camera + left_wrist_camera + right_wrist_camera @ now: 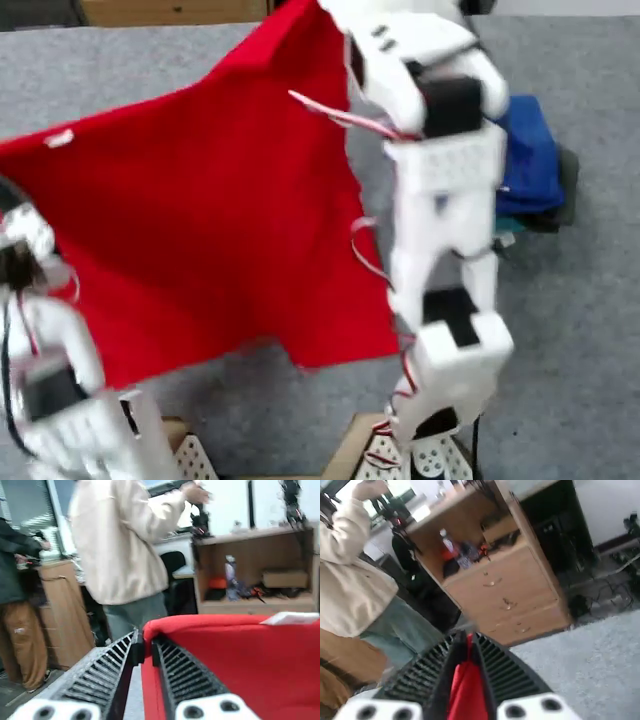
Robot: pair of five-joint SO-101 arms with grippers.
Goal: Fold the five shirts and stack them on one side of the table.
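At the red shirt's left edge, our left tool (142,647) is clenched on a fold of the cloth, with its jaws drawn close and the hem bunched between and over them. The red shirt (200,220) itself hangs spread wide in the air between the two arms, lifted off the grey worktop (580,330). It is open and flat, with no fold in it yet. At the shirt's upper right corner our right tool (469,645) is likewise clamped on it, and a thin strip of red is pinched between its jaws.

To the right of the red shirt, beyond the right arm, a blue shirt (530,160) lies folded on the worktop. Something dark shows under it, and we cannot tell whether that is another folded shirt.

We judge the task to be in its early-to-middle part. At least one shirt is folded and set to the side, the red one is in hand and must yet be laid down, folded and carried over to the blue one, and the rest would come after it.
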